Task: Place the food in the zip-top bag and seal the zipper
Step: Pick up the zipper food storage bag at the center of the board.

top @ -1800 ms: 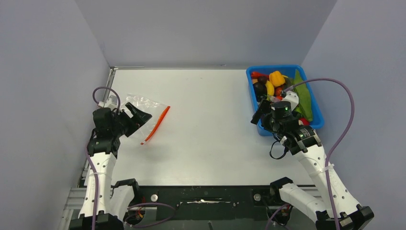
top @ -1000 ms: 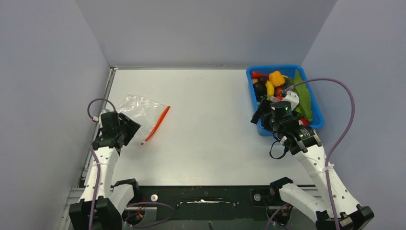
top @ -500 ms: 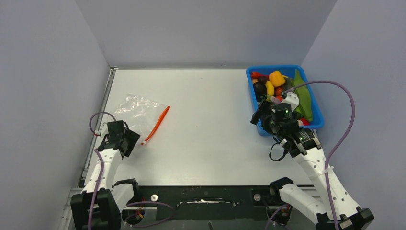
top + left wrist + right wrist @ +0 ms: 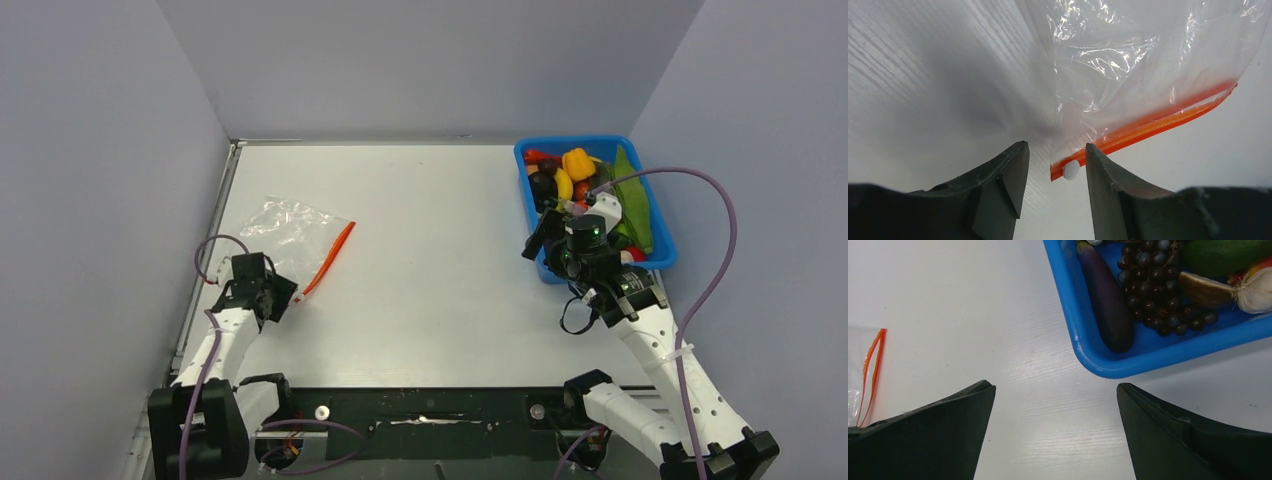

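I am holding my left arm folded low at the near left, forearm reaching forward. My left gripper (image 4: 281,297) is pointing at the near end of the zip-top bag (image 4: 288,224). Its jaws are standing narrowly apart, gripping nothing. In the wrist view my left gripper (image 4: 1053,156) is framing the zipper (image 4: 1154,125). The zipper's near tip, with a small white tab (image 4: 1071,170), is sitting between my fingers, just beside the right-hand one; I cannot tell if it is touching. The clear bag is lying flat and crinkled just ahead, the orange-red strip running away to my right.

My right arm is rising from its base and bending forward. My right gripper (image 4: 537,234) is hanging over the near left corner of the blue bin (image 4: 652,258). Its jaws are spread wide and carrying nothing. The food (image 4: 575,176) is lying in the bin just ahead and to the right of my right gripper (image 4: 1055,390), with a purple aubergine (image 4: 1105,295) and dark grapes (image 4: 1153,285) nearest.

The white surface (image 4: 430,250) is carrying the bag and the bin well apart, and plain grey walls (image 4: 430,60) are closing in three sides.
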Available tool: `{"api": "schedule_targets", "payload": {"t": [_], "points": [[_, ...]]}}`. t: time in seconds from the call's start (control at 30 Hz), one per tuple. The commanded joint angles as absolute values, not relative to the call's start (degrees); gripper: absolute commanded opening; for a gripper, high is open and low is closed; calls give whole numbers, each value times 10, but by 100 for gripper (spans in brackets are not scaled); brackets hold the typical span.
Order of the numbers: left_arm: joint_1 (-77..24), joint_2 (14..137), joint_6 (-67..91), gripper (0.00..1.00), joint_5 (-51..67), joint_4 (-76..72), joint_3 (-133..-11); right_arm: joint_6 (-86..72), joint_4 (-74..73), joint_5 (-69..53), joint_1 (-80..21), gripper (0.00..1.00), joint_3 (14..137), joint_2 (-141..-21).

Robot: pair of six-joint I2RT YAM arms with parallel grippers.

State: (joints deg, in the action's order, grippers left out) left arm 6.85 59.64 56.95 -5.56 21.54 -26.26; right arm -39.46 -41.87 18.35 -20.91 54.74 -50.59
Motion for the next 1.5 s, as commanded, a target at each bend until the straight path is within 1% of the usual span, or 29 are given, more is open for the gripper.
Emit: {"api": "schedule_targets", "payload": {"t": [0.0,0.17,0.23,0.3,0.33,0.5,0.6,0.77,0.9,1.03,1.3,1.37,1.4,1.47], "points": [[59,605,579,42,-53,165,-263,-392,-397,188,-203,98,546,-519],[51,614,580,38,-52,159,-259,-393,-411,191,-204,98,550,-533],[47,615,581,31,-53,157,-258,-394,-414,191,-204,98,550,-536],[45,613,580,19,-54,157,-260,-394,-415,192,-203,98,550,-540],[44,612,579,15,-54,157,-261,-394,-417,191,-203,98,550,-541],[37,605,571,0,-51,161,-268,-413,-446,203,-203,98,566,-558],[30,601,562,0,-44,167,-278,-481,-508,264,-200,98,589,-583],[8,592,547,0,-32,168,-295,-500,-558,257,-183,98,626,-626],[-21,589,535,0,-10,156,-308,-442,-538,206,-181,98,647,-646],[-75,598,528,0,-2,148,-331,-401,-523,157,-183,98,657,-651],[-174,624,485,0,21,157,-412,-373,-473,127,-187,98,644,-633],[-186,628,481,0,42,153,-424,-372,-450,128,-198,99,636,-618],[-190,629,479,0,55,150,-428,-372,-429,128,-207,98,627,-607],[-198,629,475,0,83,137,-431,-357,-362,102,-226,89,589,-567]]}}
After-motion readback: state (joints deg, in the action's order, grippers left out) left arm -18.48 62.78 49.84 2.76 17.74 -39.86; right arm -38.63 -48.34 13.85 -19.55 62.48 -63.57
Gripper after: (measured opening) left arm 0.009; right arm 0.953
